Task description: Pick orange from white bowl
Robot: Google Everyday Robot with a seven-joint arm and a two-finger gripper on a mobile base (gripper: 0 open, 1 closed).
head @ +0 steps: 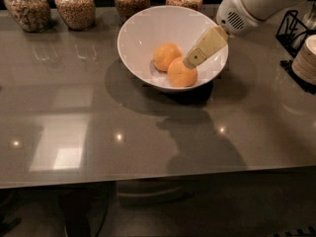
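A large white bowl (143,33) stands on the grey table toward the back. Two oranges lie in it: one (166,56) further back and left, one (181,75) nearer and to the right. My gripper (189,62) reaches in from the upper right on a white arm. Its cream-coloured fingers (205,46) point down-left over the bowl, with the tip right at the top of the nearer orange. Only one finger side shows.
Several glass jars of grain (75,5) line the table's back edge. A black wire rack (295,29) and a stack of pale plates (306,58) stand at the right edge. The table's front edge runs across the lower part of the view.
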